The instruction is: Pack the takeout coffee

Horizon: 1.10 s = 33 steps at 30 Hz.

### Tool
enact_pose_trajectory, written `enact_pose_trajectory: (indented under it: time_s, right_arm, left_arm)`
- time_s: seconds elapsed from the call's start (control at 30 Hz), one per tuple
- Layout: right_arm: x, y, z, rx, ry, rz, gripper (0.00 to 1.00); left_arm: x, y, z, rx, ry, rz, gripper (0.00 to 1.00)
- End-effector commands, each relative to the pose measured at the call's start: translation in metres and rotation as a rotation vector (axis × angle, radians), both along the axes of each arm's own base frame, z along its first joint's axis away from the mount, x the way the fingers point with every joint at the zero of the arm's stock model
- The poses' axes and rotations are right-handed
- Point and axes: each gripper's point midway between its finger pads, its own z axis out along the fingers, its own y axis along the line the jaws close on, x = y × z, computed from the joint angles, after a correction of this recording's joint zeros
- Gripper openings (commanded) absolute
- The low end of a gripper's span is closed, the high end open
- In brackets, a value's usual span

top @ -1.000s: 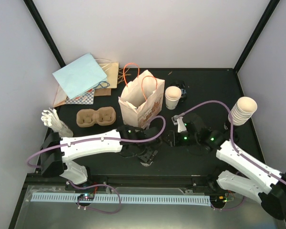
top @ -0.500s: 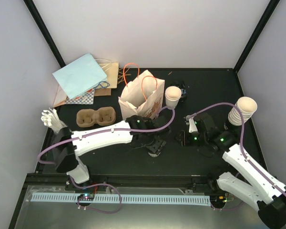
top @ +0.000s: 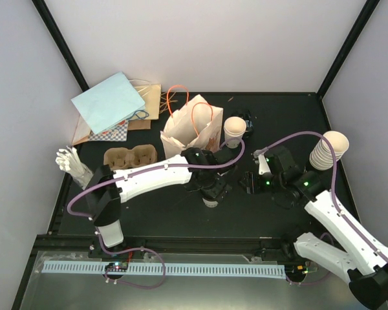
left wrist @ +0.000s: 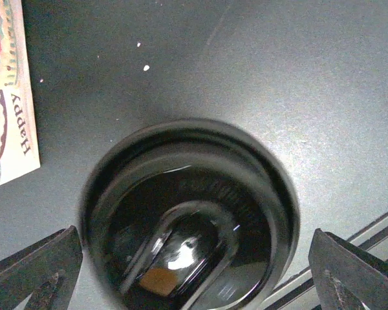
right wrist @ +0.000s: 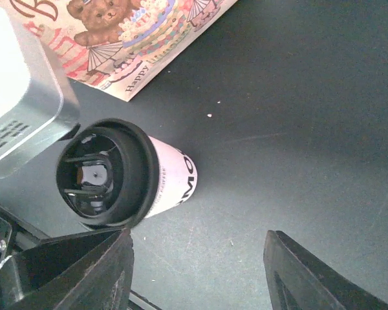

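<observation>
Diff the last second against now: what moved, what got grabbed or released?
The left gripper swung right and away, nearer the bag, and the lidded cup went with it. Its jaws now stand wide either side of the cup, which looks released. The right gripper drew back rightward and opened wider, holding nothing. The pulp tray, open cup and cup stack stayed put.

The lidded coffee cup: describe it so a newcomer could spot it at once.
Find the printed paper bag with orange handles in the middle of the black table. Just in front of it, toward the arms, the coffee cup stands under the open left claw. It alone has a black lid; the cup beside the bag and the stack at right are open-topped.
</observation>
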Motion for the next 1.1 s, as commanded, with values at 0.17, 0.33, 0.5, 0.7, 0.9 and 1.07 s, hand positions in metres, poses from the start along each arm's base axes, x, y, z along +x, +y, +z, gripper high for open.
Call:
enact_pose_trajectory:
  time_s: [0.17,0.33,0.5,0.7,0.9,1.07]
  right_arm:
    - [0.006,-0.002,0.012,-0.088,-0.031,0.043,0.63]
    - [0.000,0.026,0.021,-0.145,-0.078,0.163,0.71]
    - [-0.008,0.059,0.020,-0.248,-0.107,0.275,0.86]
    - [-0.005,0.084,0.000,-0.334,-0.075,0.322,0.94]
    - [-0.001,0.100,-0.013,-0.370,-0.026,0.331,0.94]
    - [0.000,0.104,-0.025,-0.408,0.010,0.327,0.94]
  left_arm:
    - [0.008,0.021,0.108,-0.141,-0.123,0.040,0.99]
    - [0.023,0.064,0.164,-0.261,-0.219,0.119,0.99]
    - [0.045,0.122,0.196,-0.366,-0.303,0.240,0.99]
    - [0.048,0.163,0.205,-0.385,-0.327,0.310,0.99]
    - [0.039,0.184,0.201,-0.400,-0.338,0.335,0.99]
    - [0.035,0.199,0.191,-0.406,-0.351,0.367,0.99]
